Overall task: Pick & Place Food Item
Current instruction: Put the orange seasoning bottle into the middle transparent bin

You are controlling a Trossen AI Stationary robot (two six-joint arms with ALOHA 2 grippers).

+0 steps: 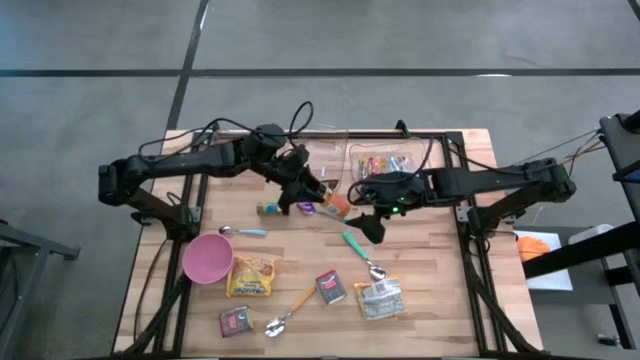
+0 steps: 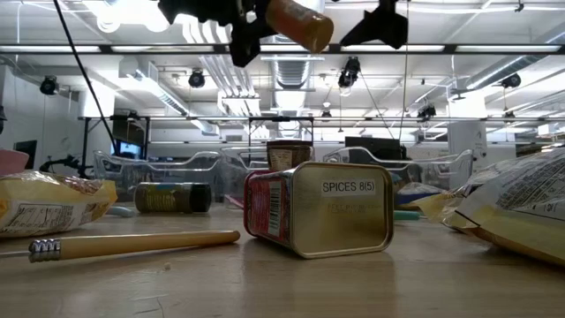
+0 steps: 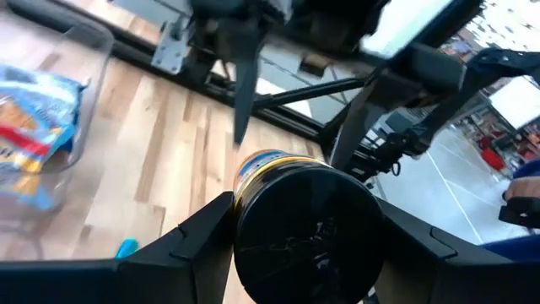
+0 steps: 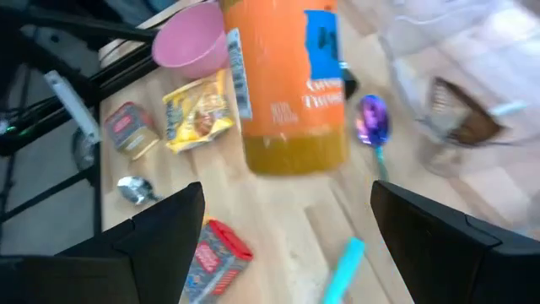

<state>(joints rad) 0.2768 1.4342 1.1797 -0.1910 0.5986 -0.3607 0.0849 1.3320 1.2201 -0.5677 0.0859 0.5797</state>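
The left gripper (image 3: 304, 245) clamps an orange spice jar (image 4: 291, 84) above the table (image 1: 440, 285); the right gripper (image 4: 287, 219) hangs open just beside it. A mistimed handover probably drops it.

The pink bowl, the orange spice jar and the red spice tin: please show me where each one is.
pink bowl (image 1: 207, 258): high view, on its inside.
orange spice jar (image 4: 291, 84): right wrist view, on its orange label side.
red spice tin (image 2: 344, 208): low view, on its pale side, under the printed words.

Red spice tin (image 2: 318, 208) lying centre, wooden handle (image 2: 132, 245) beside, orange-brown jar (image 2: 300, 24) held aloft
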